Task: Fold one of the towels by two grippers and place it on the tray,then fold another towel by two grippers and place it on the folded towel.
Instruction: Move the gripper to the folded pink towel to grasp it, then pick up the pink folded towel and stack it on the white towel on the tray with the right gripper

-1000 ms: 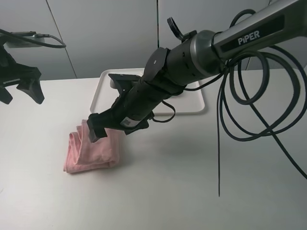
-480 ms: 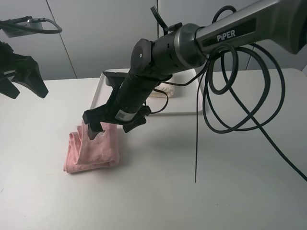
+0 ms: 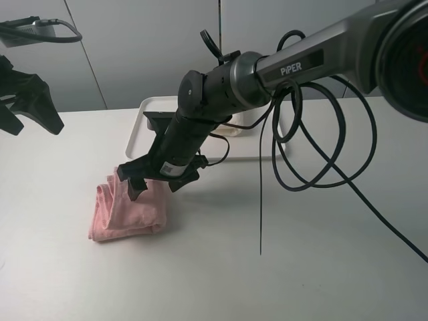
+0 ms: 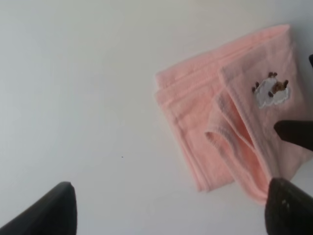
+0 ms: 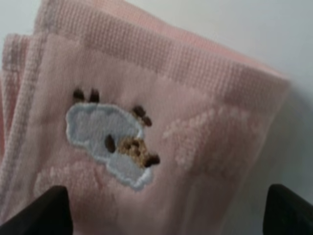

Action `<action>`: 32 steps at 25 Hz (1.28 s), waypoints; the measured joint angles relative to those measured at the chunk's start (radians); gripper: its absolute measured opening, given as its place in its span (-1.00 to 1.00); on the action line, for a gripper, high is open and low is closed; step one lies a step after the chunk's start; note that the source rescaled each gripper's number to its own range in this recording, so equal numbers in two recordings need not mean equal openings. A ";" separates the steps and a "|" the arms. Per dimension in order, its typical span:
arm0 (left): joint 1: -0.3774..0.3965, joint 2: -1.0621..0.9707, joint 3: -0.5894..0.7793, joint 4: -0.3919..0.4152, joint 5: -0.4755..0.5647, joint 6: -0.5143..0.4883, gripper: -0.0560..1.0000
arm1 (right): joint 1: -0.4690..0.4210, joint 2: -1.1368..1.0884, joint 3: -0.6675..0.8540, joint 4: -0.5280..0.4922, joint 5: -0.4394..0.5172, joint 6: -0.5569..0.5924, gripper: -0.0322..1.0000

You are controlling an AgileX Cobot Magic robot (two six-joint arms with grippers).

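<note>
1. Pink towel [image 3: 128, 210]: already folded, lying on the white table [image 3: 301, 254] in front of the tray and towards its left end, not on it. An embroidered sheep motif [image 5: 113, 143] shows on the top layer in both wrist views. Layers look loosely stacked, edges not fully aligned.

2. Tray [image 3: 137, 127]: white, low-rimmed, at the back of the table. A strip of cream towel [image 3: 227, 127] shows on it behind the right arm; most of it is hidden, so its fold cannot be checked.

3. Right gripper [image 3: 137, 184]: reached across to the left, fingers down at the near-tray edge of the pink towel. The right wrist view shows the two fingertips [image 5: 46, 210] well apart at either side of the cloth, with the towel filling the space between. Jaws appear spread, not clamped; no cloth is seen lifted.

4. Left gripper [image 3: 30, 110]: raised above the table at the far left, well apart from the towel, jaws wide and holding nothing. Its wrist view looks down on the pink towel from a distance.

5. Progress, as judged: first towel seems placed; second towel folded. Remaining: grasp the pink towel, carry it to the tray, set it on the cream one.
</note>
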 joint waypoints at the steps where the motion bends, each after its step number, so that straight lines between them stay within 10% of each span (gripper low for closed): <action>1: 0.000 0.000 0.000 0.000 0.000 0.000 0.97 | 0.000 0.008 -0.011 0.000 0.002 0.000 0.65; 14: 0.000 0.000 0.000 -0.007 -0.001 0.000 0.97 | 0.000 0.067 -0.047 -0.004 0.017 0.000 0.59; 24: 0.000 0.000 0.000 -0.007 -0.011 0.000 0.97 | 0.012 0.067 -0.047 0.045 0.015 -0.072 -0.71; 32: 0.000 0.000 0.000 -0.007 -0.007 -0.012 0.97 | 0.016 0.065 -0.067 0.096 0.073 -0.138 -0.73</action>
